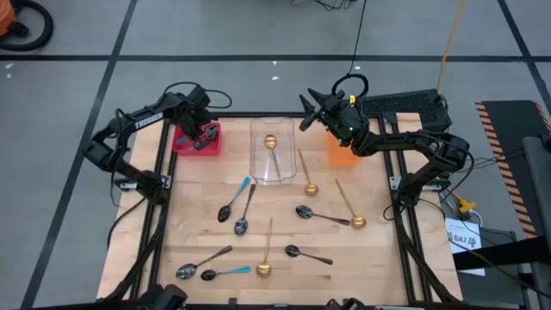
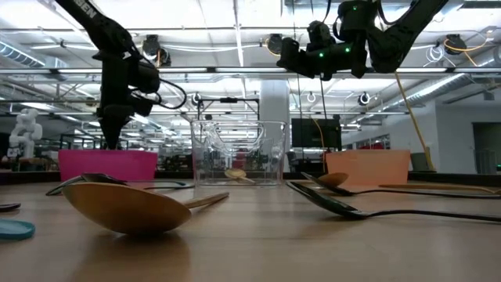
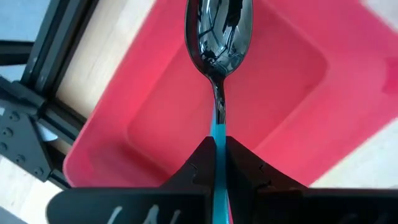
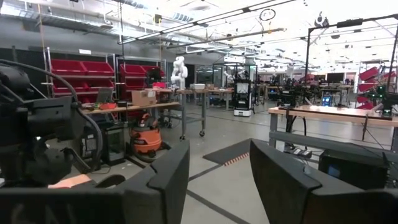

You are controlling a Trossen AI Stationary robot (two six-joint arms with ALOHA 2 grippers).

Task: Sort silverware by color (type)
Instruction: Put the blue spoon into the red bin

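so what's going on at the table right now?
Spoon sorting, mid-run. The left gripper is shut on a blue-handled spoon, holding it over the pink bin. The right gripper hangs open and empty above the orange bin. One gold spoon is in the clear bin; about ten mixed spoons lie loose on the table.

Blue-handled spoon (image 3: 219, 43) held roughly level over red bin (image 3: 124, 106); gold, dark, blue-handled spoons (image 1: 267, 232) scattered on table
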